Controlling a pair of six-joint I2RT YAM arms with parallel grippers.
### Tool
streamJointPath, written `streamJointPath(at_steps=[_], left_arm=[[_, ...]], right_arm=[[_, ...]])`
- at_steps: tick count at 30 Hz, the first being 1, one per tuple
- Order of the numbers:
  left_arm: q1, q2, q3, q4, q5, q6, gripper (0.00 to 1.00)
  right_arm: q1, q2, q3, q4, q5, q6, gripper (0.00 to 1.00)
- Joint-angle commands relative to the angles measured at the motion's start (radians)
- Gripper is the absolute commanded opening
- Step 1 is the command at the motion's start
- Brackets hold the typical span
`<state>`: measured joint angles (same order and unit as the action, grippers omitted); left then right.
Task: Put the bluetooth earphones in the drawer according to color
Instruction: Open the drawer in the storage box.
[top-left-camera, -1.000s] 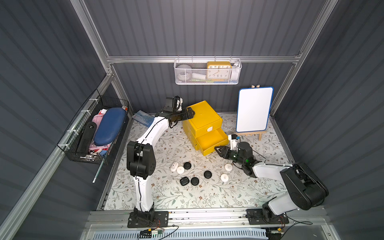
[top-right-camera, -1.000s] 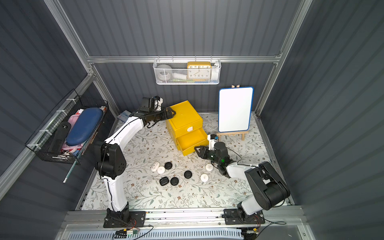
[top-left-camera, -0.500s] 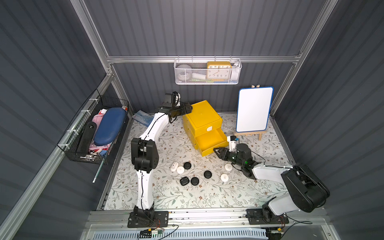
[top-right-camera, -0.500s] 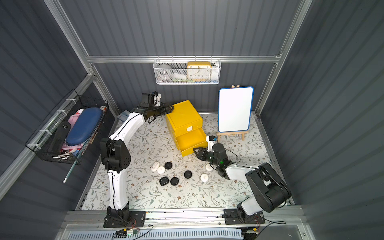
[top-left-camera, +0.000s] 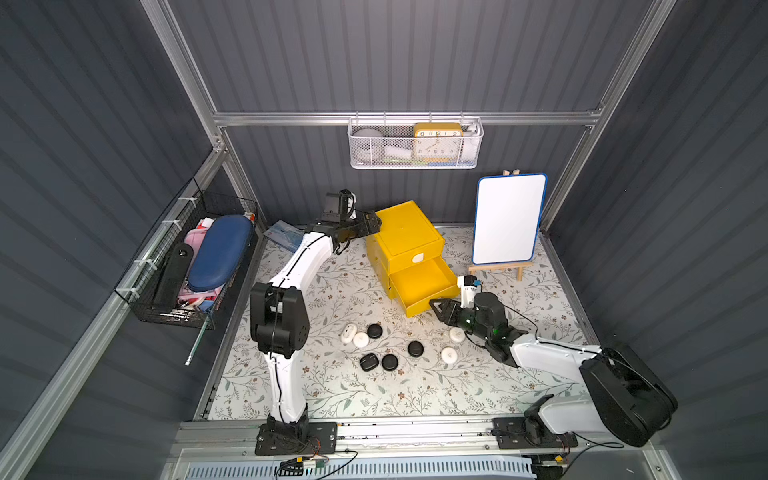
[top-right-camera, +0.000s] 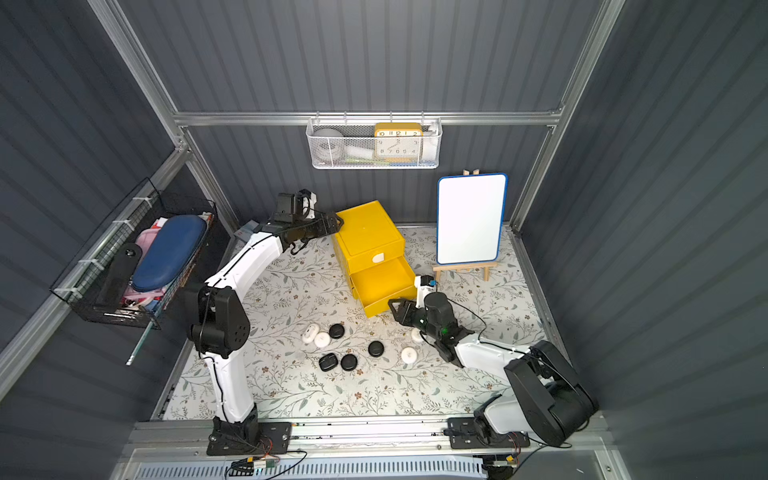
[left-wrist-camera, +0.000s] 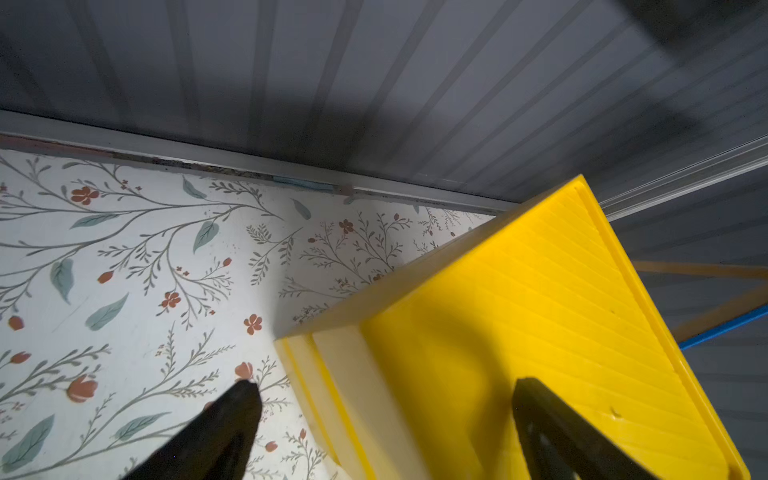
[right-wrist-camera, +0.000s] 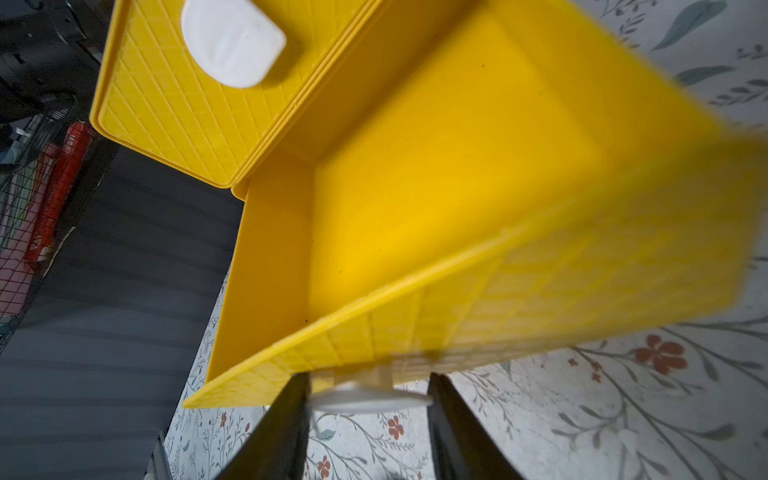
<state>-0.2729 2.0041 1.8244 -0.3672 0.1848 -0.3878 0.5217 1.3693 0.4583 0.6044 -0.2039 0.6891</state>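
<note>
White and black earphone cases (top-left-camera: 415, 348) are all loose on the flowery mat (top-left-camera: 332, 386) in front of the yellow cabinet (top-left-camera: 405, 235). I count 8: 4 white, 4 black. 2 white and 1 black bunch together toward the left arm's side, 2 black sit side by side nearer the front rail, 1 black lies alone in the middle, and 2 white lie right by the right arm.

Bottom drawer (top-left-camera: 419, 280) is pulled out, top one shut. The right gripper (right-wrist-camera: 370, 390) is at the drawer's front, fingers on either side of the little white handle (right-wrist-camera: 370, 400) and right up against it. Honestly can't tell if it's pinching or just flanking.

The left gripper (top-left-camera: 371, 225) is spread wide with nothing in it, over the cabinet's back corner.

Further out, a whiteboard (top-left-camera: 509, 218) stands on an easel, and a wire basket (top-left-camera: 361, 160) with a clock (top-left-camera: 436, 139) hangs on the back wall.
</note>
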Motion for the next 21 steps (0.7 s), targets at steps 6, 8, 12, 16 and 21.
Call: streamJointPath(at_steps=[6,8,12,16,21], left_arm=[[0.008,-0.209,-0.193,-0.006,-0.036,-0.007,0.99],[0.008,-0.273,-0.262,-0.004,-0.041,-0.014,0.99],[0.008,-0.422,-0.418,0.002,-0.049,-0.026,0.99],[0.008,-0.552,-0.575,0.017,-0.066,-0.044,0.99],[0.008,-0.697,-0.787,0.029,-0.021,-0.094,0.99]], right_arm=[[0.003,-0.065,-0.027,-0.090,0.010,-0.022,0.70],[0.003,-0.109,-0.020,-0.156,0.015,-0.034,0.76],[0.003,-0.217,-0.008,-0.301,0.025,-0.058,0.86],[0.002,-0.321,0.000,-0.484,0.080,-0.087,0.94],[0.001,-0.412,-0.004,-0.676,0.225,-0.106,0.99]])
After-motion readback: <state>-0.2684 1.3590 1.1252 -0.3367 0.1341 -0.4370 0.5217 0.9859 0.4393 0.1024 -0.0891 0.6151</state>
